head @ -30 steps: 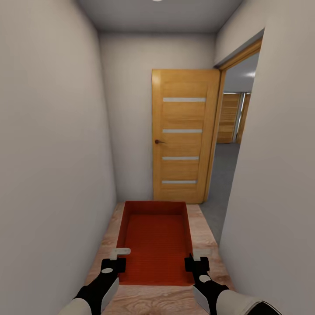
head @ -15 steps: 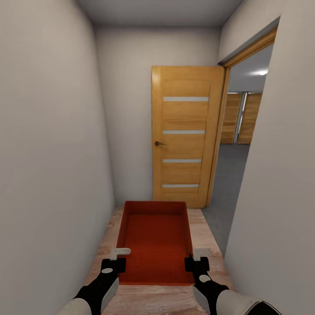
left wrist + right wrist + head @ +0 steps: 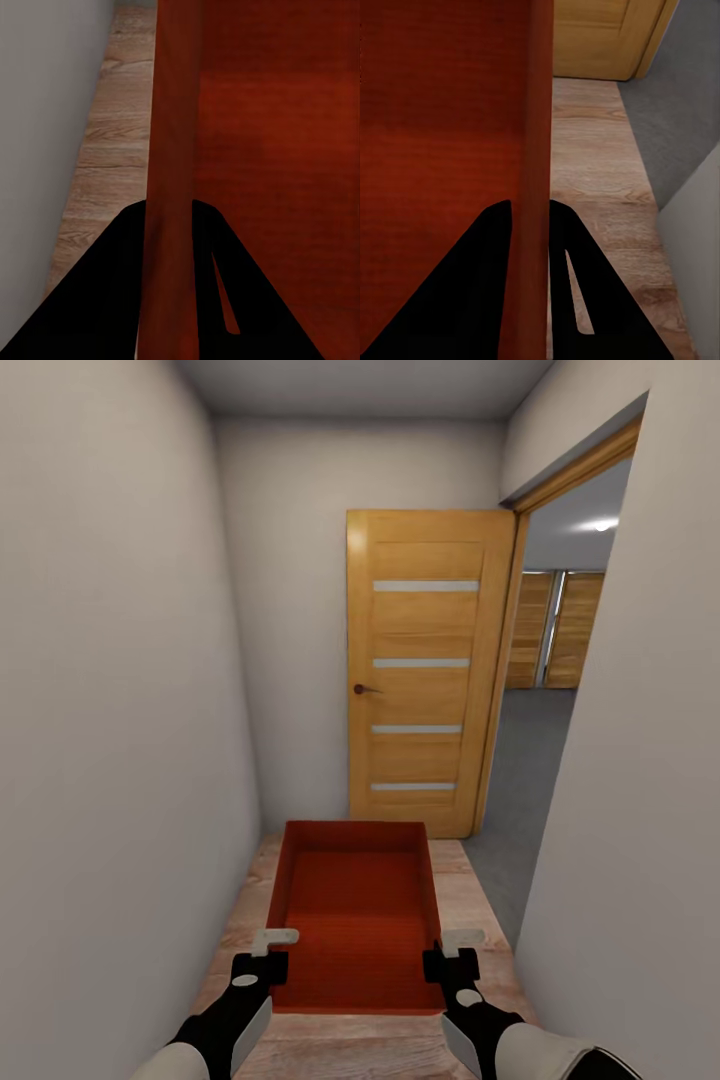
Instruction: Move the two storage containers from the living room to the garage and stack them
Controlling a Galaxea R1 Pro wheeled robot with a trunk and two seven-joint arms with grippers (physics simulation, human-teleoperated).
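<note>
Orange-red container (image 3: 355, 910) — both grippers clamp its walls.

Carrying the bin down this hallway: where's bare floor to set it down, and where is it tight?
Bare wood floor lies between the storage container and the right wall, widening into grey floor through the doorway beside the open door. The strip along the left wall is tight.

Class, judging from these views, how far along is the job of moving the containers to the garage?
Done: one storage container is picked up. In hand: the left tool and right tool each clamp a side wall of it, above the hallway's wood floor, facing the open door. Left: reach the grey floor beyond, set it down, stack the other.
</note>
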